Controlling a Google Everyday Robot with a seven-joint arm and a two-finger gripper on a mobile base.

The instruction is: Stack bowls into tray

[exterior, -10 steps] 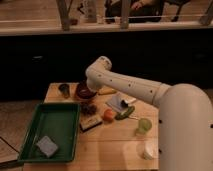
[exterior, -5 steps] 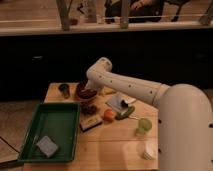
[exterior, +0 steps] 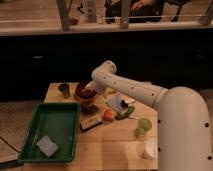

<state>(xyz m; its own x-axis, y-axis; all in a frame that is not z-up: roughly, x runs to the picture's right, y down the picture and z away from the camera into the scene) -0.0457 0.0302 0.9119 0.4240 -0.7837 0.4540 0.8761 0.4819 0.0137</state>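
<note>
A dark maroon-brown bowl [exterior: 84,94] sits on the wooden table just behind the tray's far right corner. An orange-red edge shows on it; I cannot tell whether that is the orange bowl nested with it. The green tray [exterior: 31,131] lies at the front left, with no bowl in it. My white arm reaches in from the right, bends at its elbow [exterior: 105,74] and comes down over the bowl. My gripper [exterior: 90,106] is open above the bowl's right edge; the dark shape between bowl and tray is a separate thing.
A grey sponge [exterior: 47,146] lies in the tray. A small dark cup [exterior: 64,90] stands left of the bowl. A brush block [exterior: 91,123], an orange item [exterior: 108,115], a white plate [exterior: 119,102], a green cup [exterior: 144,125] and a white cup [exterior: 148,149] lie to the right.
</note>
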